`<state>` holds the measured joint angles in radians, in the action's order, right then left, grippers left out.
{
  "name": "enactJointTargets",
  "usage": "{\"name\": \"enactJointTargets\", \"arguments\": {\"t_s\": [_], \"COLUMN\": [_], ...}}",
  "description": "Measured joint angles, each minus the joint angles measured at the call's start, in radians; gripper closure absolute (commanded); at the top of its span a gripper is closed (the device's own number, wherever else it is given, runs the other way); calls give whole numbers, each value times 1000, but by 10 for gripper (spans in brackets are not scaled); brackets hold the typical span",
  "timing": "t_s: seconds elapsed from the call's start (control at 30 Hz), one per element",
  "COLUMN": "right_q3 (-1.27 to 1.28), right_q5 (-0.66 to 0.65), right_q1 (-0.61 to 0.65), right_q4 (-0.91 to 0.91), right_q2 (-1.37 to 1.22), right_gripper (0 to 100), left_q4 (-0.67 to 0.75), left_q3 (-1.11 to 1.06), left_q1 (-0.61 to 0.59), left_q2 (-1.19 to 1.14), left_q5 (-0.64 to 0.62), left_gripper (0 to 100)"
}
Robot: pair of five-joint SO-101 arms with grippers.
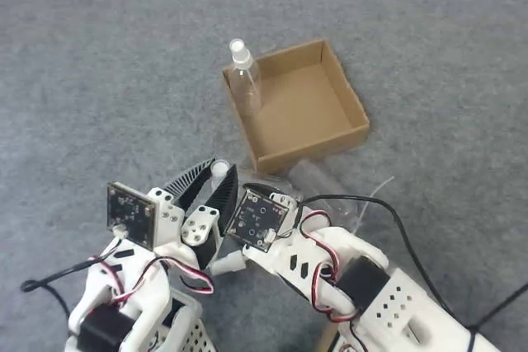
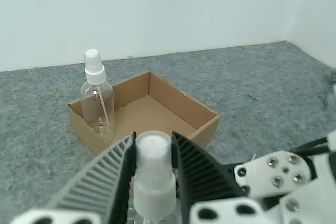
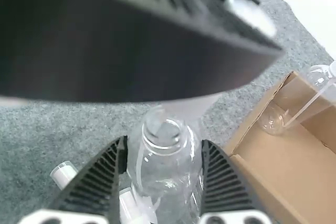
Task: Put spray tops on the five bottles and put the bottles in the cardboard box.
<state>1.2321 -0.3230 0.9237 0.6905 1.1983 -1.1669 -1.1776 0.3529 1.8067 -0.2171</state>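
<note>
My left gripper [image 1: 218,172] is shut on a white spray top [image 2: 153,179], held upright in front of the cardboard box [image 1: 350,110]. Directly beneath it, my right gripper [image 3: 164,148] is shut on a clear open-necked bottle [image 3: 167,174]. The spray top's lower end sits right over the bottle's neck. The left gripper's dark finger [image 3: 131,35] covers the top of the right wrist view. A clear bottle with a white spray top [image 1: 244,78] stands upright in the box's far-left corner, also seen as bottle [image 2: 97,98].
Loose white spray tops [image 3: 63,172] lie on the grey carpet beside the held bottle. Clear bottles [image 1: 318,177] lie just in front of the box. The right arm's black cable [image 1: 396,220] trails over the carpet. Open carpet lies left of the box.
</note>
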Motion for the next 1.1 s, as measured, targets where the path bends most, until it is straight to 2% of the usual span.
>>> {"name": "enactJointTargets", "arguments": {"t_s": [0.73,0.97,1.1], "right_q3": [0,21,21], "right_q5": [0,0,0], "right_q1": [-6,-6,-9], "right_q4": [-31,-55,-55], "right_q2": [0,2,2], "right_gripper": [981,982,982], "left_q4": [0,0,-2], "left_q3": [0,-6,-35], "left_q1": [0,-2,-2], "left_q2": [0,0,0], "left_q5": [25,29,34], "left_gripper": [986,845,830]}}
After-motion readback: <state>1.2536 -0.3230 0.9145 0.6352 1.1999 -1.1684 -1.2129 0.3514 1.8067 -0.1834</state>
